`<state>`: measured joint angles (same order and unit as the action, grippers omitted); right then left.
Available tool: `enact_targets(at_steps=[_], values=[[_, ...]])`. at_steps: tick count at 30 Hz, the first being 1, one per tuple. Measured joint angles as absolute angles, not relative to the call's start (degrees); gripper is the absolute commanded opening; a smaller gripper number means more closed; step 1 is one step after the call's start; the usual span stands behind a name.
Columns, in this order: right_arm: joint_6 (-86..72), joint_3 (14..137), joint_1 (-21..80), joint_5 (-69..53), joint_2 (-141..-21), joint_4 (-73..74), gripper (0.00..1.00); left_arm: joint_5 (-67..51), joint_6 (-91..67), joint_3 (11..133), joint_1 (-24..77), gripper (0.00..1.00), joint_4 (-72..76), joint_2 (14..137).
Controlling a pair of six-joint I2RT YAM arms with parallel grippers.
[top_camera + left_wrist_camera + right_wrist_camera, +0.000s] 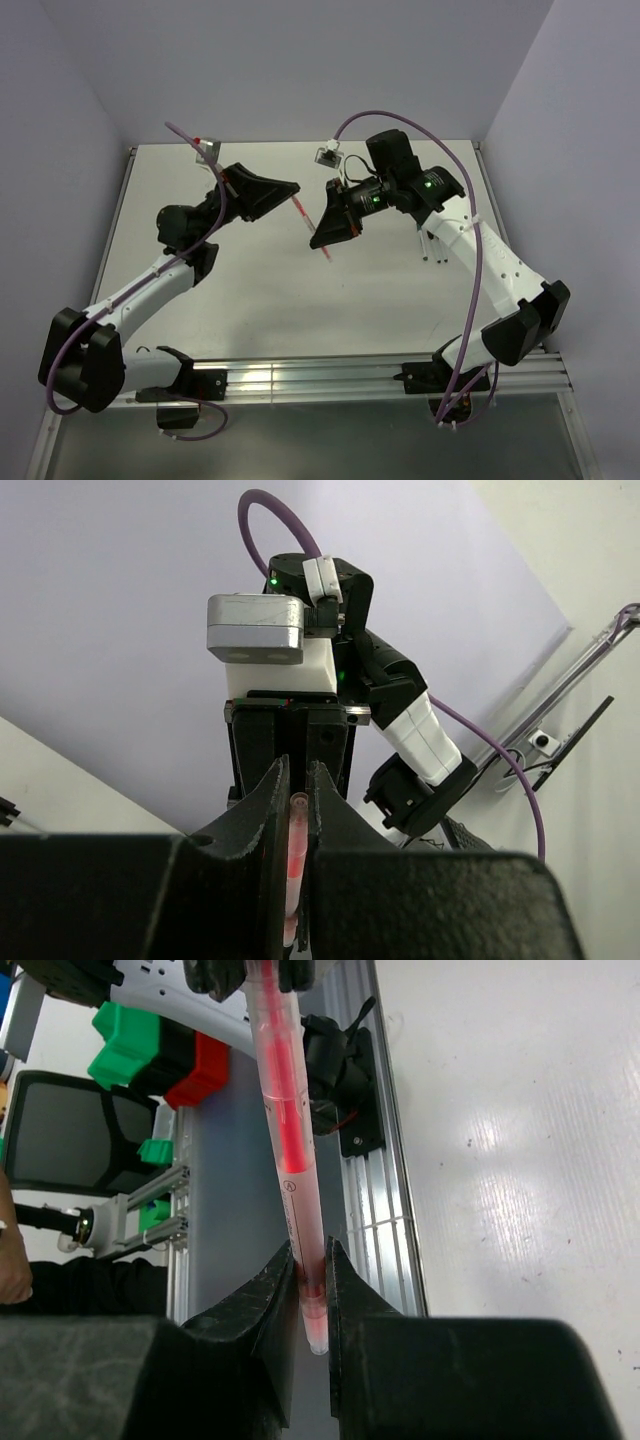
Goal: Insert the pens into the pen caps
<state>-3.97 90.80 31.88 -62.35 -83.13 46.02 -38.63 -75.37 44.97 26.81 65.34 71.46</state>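
Mid-frame, my left gripper (296, 189) and right gripper (319, 240) both pinch the red pen (303, 212) aloft, probably steadying it end to end for capping.

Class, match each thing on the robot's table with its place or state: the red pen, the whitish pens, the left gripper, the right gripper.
Things:
1. red pen
2. whitish pens
3. left gripper
4. right gripper

Places or states:
A. shut on the red pen's near end
B. lying on the table beside the right arm
C. shut on the red pen's far end
D. spanning the gap between both grippers

Pairs: 1-D, 2-B, 3-C, 4-A
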Motion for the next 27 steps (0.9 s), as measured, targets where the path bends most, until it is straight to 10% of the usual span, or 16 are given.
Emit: enact_targets(at_steps=[27], values=[[-4.2, 84.9, 31.4, -63.5, -81.6, 35.0, 0.00, -48.7, -75.7, 50.2, 22.7, 0.00, 64.3, 74.1]])
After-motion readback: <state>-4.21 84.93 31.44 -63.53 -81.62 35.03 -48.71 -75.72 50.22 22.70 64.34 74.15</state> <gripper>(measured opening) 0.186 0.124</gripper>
